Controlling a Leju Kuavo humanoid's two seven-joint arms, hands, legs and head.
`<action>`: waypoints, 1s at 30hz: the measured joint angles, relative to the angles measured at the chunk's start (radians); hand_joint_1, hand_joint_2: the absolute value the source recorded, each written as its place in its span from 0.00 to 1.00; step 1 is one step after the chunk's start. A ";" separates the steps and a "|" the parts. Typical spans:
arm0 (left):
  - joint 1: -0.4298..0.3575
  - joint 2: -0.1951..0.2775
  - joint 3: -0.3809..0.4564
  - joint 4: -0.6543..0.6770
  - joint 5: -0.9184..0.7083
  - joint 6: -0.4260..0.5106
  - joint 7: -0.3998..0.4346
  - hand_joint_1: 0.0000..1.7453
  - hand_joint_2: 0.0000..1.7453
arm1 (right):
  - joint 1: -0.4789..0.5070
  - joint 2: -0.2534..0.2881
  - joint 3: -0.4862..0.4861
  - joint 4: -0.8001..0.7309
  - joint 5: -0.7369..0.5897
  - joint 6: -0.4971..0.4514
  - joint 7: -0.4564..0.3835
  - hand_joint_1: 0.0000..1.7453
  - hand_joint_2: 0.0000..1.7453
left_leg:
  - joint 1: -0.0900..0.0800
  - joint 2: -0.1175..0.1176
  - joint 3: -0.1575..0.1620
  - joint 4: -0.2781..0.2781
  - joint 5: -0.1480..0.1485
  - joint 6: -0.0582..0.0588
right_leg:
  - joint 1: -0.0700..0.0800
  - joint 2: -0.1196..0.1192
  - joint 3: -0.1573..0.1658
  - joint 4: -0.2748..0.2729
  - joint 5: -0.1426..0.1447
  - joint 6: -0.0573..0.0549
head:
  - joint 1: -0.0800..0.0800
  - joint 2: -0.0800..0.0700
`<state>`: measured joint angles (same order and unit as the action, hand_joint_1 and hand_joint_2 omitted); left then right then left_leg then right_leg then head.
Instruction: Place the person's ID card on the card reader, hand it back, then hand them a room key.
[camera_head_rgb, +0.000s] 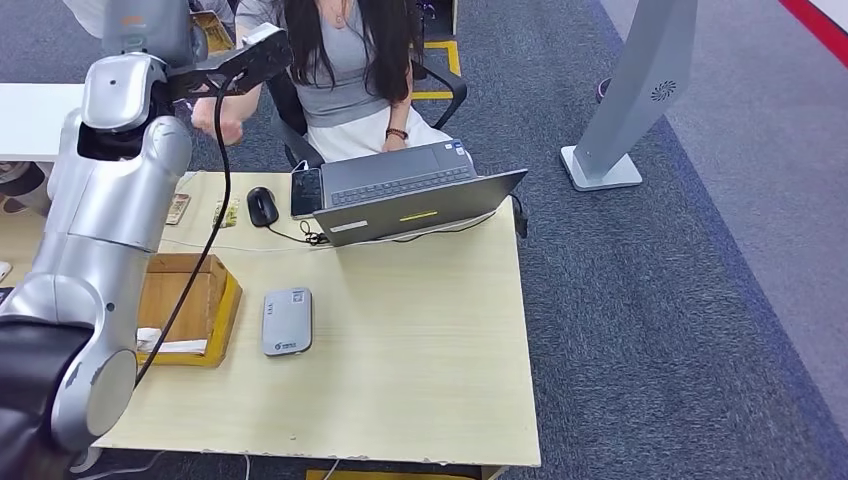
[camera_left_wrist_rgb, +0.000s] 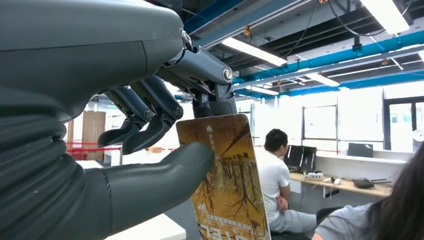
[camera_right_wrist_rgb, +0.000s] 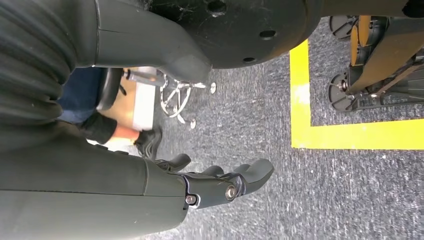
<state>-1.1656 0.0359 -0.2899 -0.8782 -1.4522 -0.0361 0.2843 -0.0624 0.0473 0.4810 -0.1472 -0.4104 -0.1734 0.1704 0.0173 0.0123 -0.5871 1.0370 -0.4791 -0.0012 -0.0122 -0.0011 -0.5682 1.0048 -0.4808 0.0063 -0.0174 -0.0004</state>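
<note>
At the far left of your head view, the left arm is raised high and reaches forward over the desk (camera_head_rgb: 420, 340) toward the seated person (camera_head_rgb: 350, 70), whose hand (camera_head_rgb: 215, 120) is up just beside the arm's end. In the left wrist view the left robot hand (camera_left_wrist_rgb: 165, 135) pinches a card (camera_left_wrist_rgb: 227, 185) between its thick thumb and darker fingers (camera_left_wrist_rgb: 150, 115); the card is printed with a golden tree scene and stands roughly upright in the grip. You cannot tell from the print alone whether it is the ID card or a room key, so judge the stage with care: the card is off the desk and being offered toward the person, which suits a hand-over step, either the return of the ID or the key delivery. Moving right along the desk, the wooden box (camera_head_rgb: 185, 305) sits near the left edge, and just beside it the grey card reader (camera_head_rgb: 287, 320) lies with nothing on it, so any reading step is not under way now. Farther right, the open laptop (camera_head_rgb: 410, 195) stands in front of the person. The right robot hand (camera_right_wrist_rgb: 220, 182) hangs low over the carpet, fingers loosely curled and apart, holding nothing.
</note>
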 joint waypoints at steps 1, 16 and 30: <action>-0.020 -0.005 -0.003 0.030 -0.005 0.006 0.006 1.00 1.00 | 0.000 0.000 0.004 0.000 0.002 0.001 0.000 0.00 1.00 | 0.000 0.000 0.000 0.000 0.000 0.000 | 0.000 0.000 0.000 0.000 0.000 0.000 | 0.000 0.000; -0.095 0.000 -0.005 0.257 -0.054 0.107 0.040 0.00 0.00 | -0.002 0.000 0.026 0.000 0.003 0.001 0.000 0.00 1.00 | 0.002 0.000 0.000 -0.001 0.000 -0.001 | 0.002 0.000 0.000 0.001 0.000 0.000 | 0.000 0.000; -0.073 0.032 -0.005 0.296 -0.056 0.155 0.039 0.00 0.00 | -0.002 0.000 0.026 0.000 -0.001 0.001 0.000 0.00 1.00 | 0.002 0.000 -0.001 -0.001 0.000 -0.001 | 0.002 0.000 0.000 0.001 0.000 0.000 | 0.000 0.000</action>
<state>-1.2386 0.0674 -0.2945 -0.5821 -1.5080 0.1190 0.3231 -0.0647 0.0473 0.5074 -0.1472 -0.4110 -0.1724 0.1701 0.0195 0.0125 -0.5877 1.0365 -0.4789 -0.0017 -0.0099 -0.0012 -0.5685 1.0054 -0.4810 0.0059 -0.0174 -0.0004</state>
